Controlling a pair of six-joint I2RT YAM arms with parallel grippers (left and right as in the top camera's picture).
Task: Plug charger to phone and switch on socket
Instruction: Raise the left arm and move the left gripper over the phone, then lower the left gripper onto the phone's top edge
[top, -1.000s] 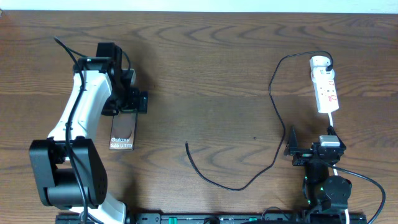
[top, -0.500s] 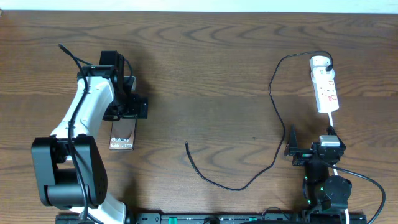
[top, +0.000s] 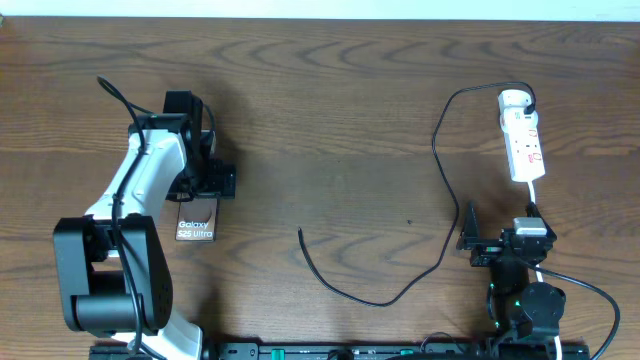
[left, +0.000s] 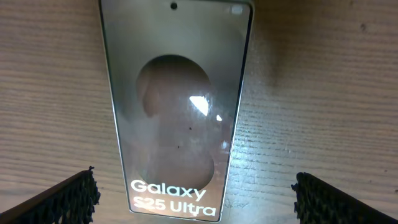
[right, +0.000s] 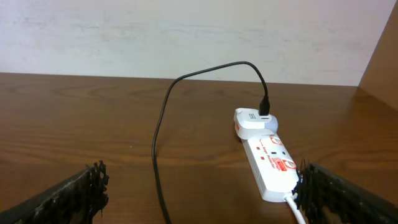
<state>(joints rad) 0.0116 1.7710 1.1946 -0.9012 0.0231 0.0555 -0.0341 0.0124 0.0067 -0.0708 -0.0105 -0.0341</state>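
**Overhead and wrist views: approach to the phone.** The phone (top: 196, 221) is shown lying flat on the table (top: 330, 120) in the left half of the overhead frame, with its lettering toward the lower edge. The left gripper (top: 205, 183) is held above the phone's upper end, with the jaws spread fully and nothing held. In the left wrist view the phone is seen centred between the two fingertips (left: 68, 196), which appear at the lower corners of the frame, clear of both long edges.

The right gripper (right: 202, 200) is seen at the lower right of the overhead frame, likewise spread fully and empty, and is faced toward the socket (right: 270, 158) at the upper right. The charger (top: 385, 304) is plugged in at the socket's far end and is looped down and leftward. Its plug tip (top: 301, 232) lies free near the frame's centre, well apart from the phone.

The step in hand is judged to be securing the phone. The jaws are best lowered squarely over the long edges, so that the slab is pinched evenly and not skewed. The lettered end, presumed to carry the port, should be left uncovered. Glancing contact with the glossy face is to be avoided, since the phone could be slid across the wood.
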